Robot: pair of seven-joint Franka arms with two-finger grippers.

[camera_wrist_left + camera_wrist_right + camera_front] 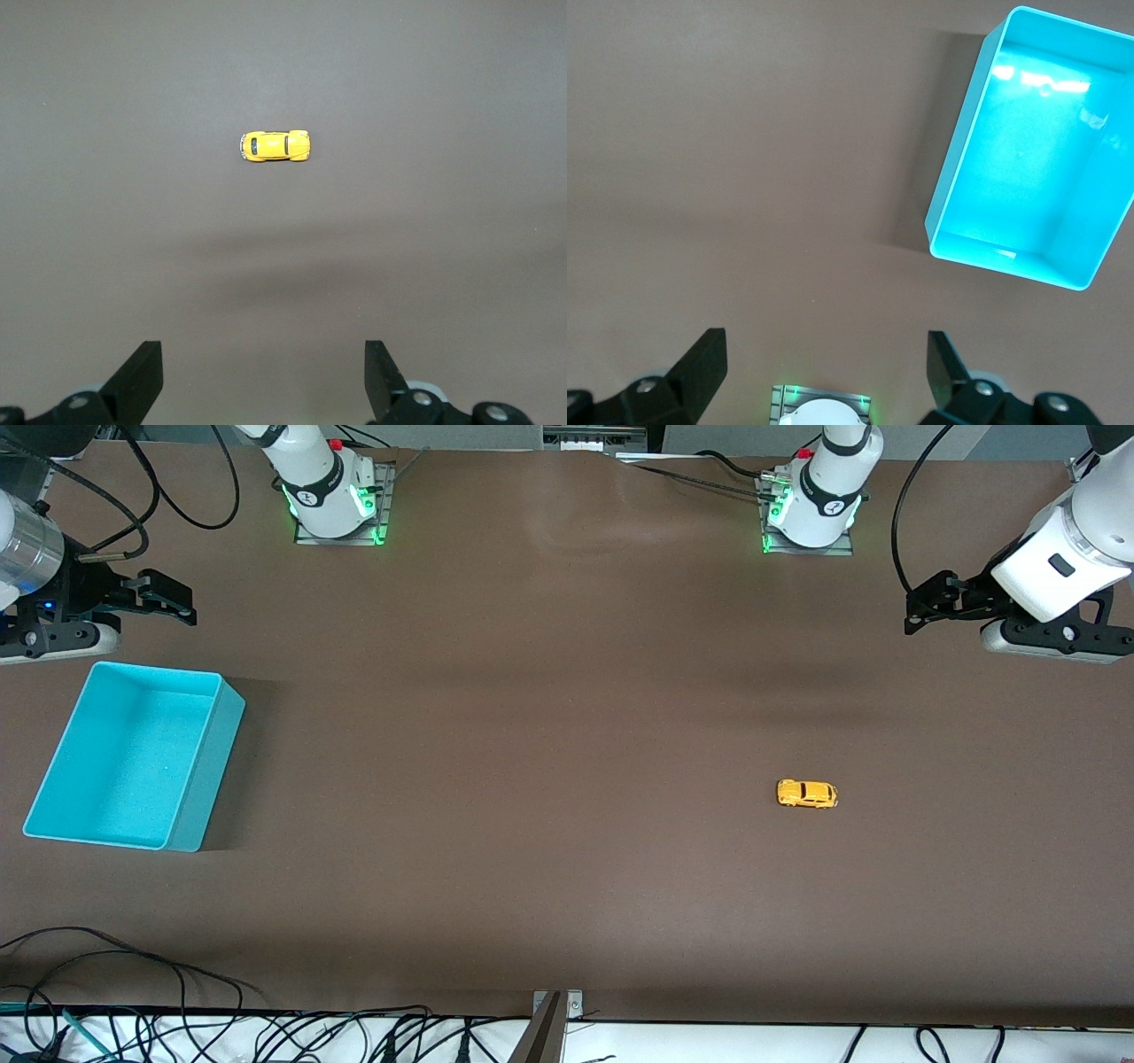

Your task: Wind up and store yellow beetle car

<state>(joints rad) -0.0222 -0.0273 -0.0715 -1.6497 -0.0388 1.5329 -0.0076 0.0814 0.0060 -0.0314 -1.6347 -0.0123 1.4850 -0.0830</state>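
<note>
yellow beetle untouched, winding and storing yet to begin

yellow beetle car (pixel 807 794) sits alone on the brown table (pixel 549 717) toward the left arm's end, well apart from the empty turquoise bin (pixel 208 779). left gripper (pixel 926 609) and right gripper (pixel 168 598) hover spread wide, grasping nothing.

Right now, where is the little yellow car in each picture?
Front view: the yellow car sits on the bare brown table, toward the left arm's end.
Left wrist view: the car is near the middle, above the open left gripper.
Right wrist view: the car is not in it; only the blue bin shows.
Shared landmark: the brown table is in all three views.
</note>
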